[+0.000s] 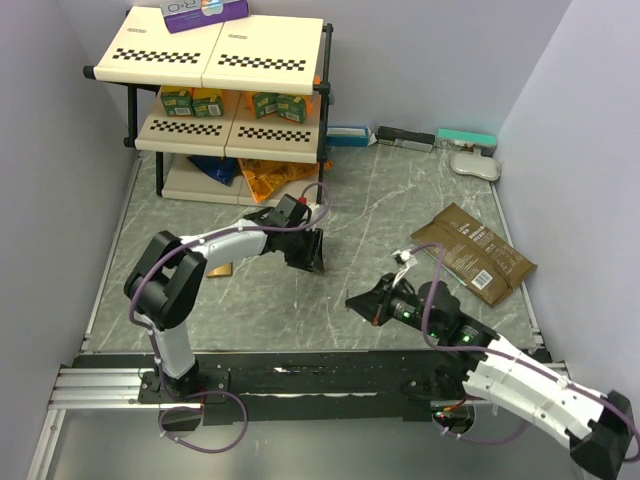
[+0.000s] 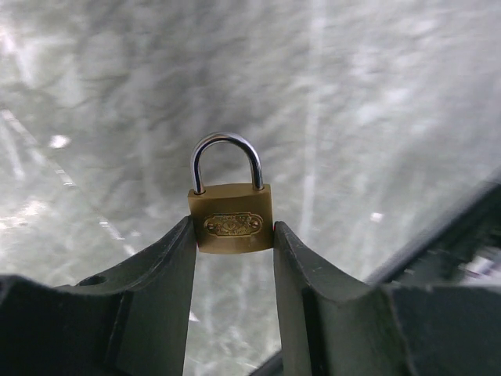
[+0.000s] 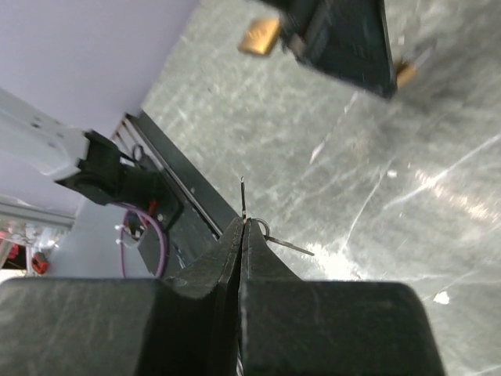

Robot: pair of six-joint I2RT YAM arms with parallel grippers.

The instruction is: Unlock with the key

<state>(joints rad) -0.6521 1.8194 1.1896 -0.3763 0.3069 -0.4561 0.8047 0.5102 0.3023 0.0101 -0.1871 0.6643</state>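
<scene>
My left gripper (image 2: 233, 233) is shut on the body of a small brass padlock (image 2: 231, 223), whose steel shackle (image 2: 227, 157) stands closed above the fingers, over the grey marble table. In the top view the left gripper (image 1: 308, 252) is at mid-table. My right gripper (image 3: 244, 224) is shut on the slim dark key (image 3: 243, 197), whose blade sticks out past the fingertips, with a small ring and a second thin key (image 3: 291, 246) dangling beside. In the top view the right gripper (image 1: 362, 302) sits a short way right of and nearer than the left. The padlock (image 3: 260, 36) shows far off in the right wrist view.
A checkered shelf rack (image 1: 225, 60) with small boxes stands at the back left. A brown flat packet (image 1: 472, 252) lies at the right. Small boxes (image 1: 404, 137) line the back wall. A brown item (image 1: 218, 268) lies by the left arm. A black rail (image 1: 300, 375) runs along the near edge.
</scene>
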